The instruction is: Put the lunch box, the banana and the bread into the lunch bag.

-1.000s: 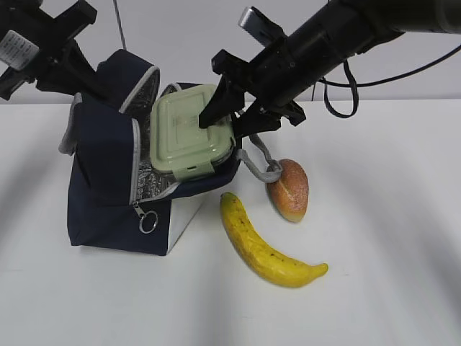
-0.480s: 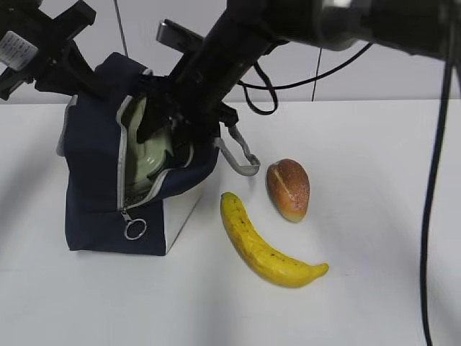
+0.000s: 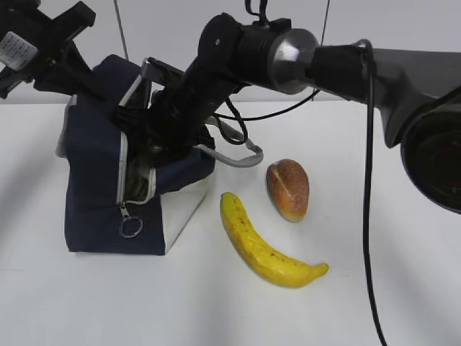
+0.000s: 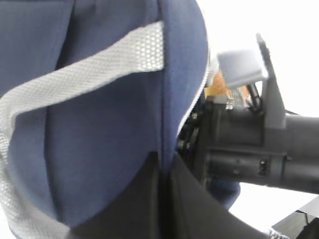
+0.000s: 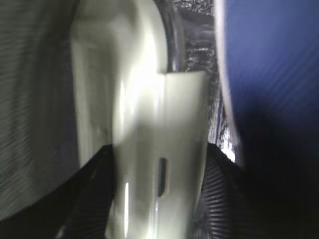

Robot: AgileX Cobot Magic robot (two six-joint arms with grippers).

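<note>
Deeper into the bag (image 3: 101, 187) since before, open right gripper (image 5: 157, 199) straddles the box (image 5: 144, 114); left gripper (image 4: 162, 199) clenches bag fabric.

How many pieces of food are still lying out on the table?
2: the banana lies nearest the camera, right of the lunch bag; the bread sits just behind it. Nothing else edible shows, though the bag's inside is mostly hidden.
</note>
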